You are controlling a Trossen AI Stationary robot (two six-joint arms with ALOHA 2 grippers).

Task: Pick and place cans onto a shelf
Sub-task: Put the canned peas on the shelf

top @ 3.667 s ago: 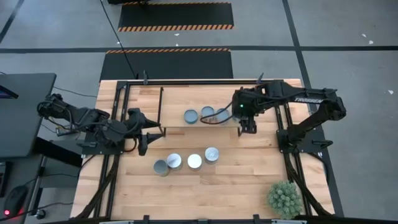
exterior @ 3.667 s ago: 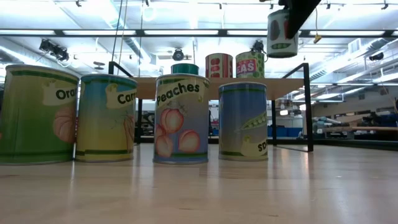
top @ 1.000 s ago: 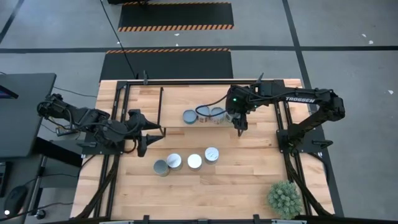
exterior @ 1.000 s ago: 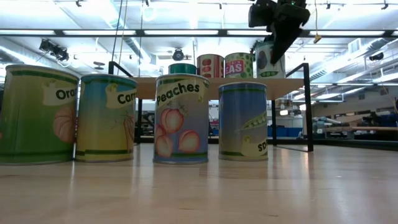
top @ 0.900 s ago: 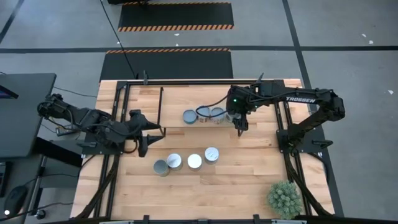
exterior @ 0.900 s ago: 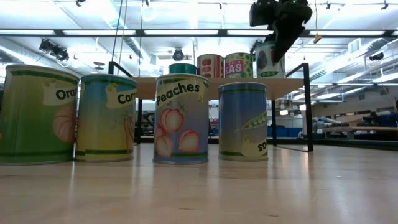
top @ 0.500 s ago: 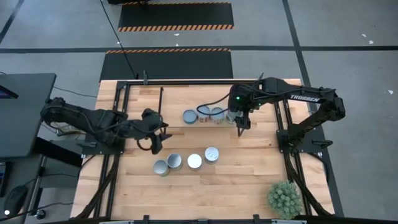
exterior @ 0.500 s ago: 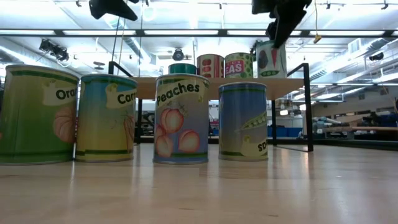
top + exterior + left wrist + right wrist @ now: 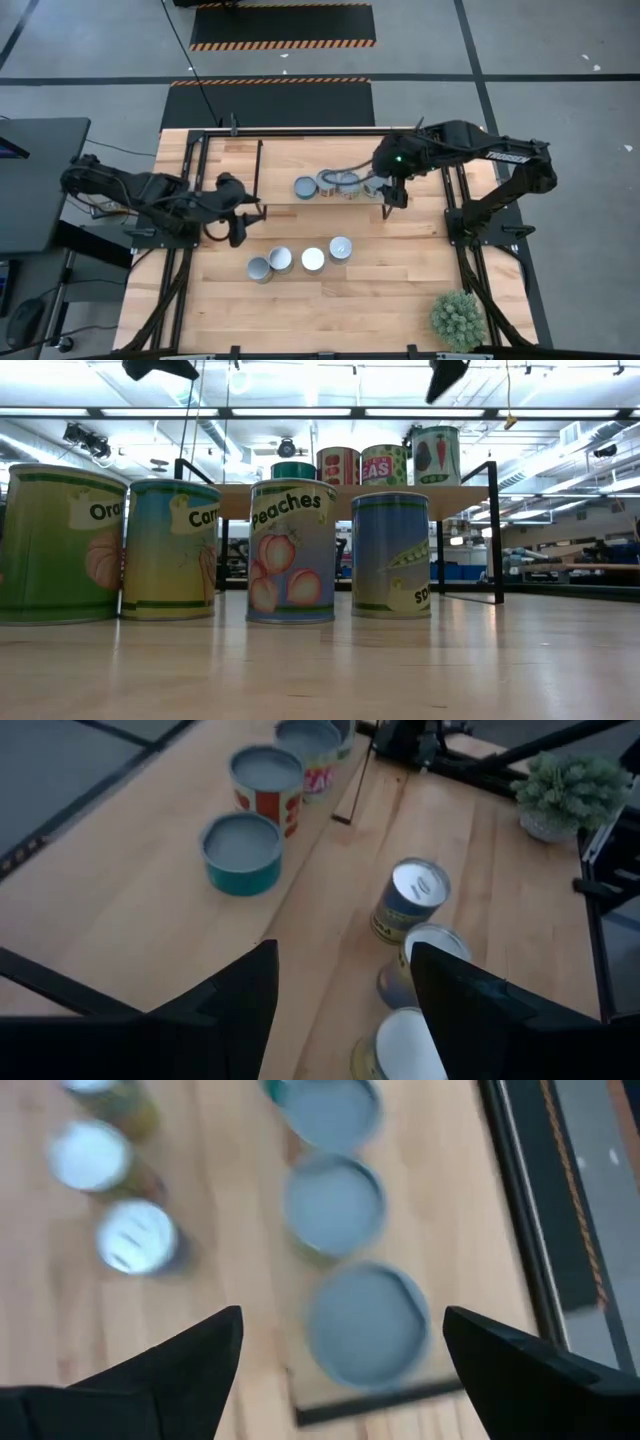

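Several cans stand upright on the shelf [image 9: 290,170], the rightmost a vegetable-label can [image 9: 436,456] near the shelf's right end. Several more cans stand in a row on the table nearer the front, among them a peaches can [image 9: 292,550] and a blue one [image 9: 410,898]. My right gripper [image 9: 392,200] hangs open above the shelf's right end, clear of the cans, with the nearest can top [image 9: 368,1323] below it. My left gripper [image 9: 240,222] hovers open at the shelf's left end, above and left of the table row, with nothing between its fingers.
A green spiky potted plant [image 9: 458,320] sits at the table's near right corner. Black frame rails [image 9: 190,250] run along the table's left and right sides. Bare wood lies in front of the can row.
My right gripper has risen straight up off the vegetable-label can, which stays upright on the shelf's right end. My left gripper has swung a little toward the table's right and come part of the way back.
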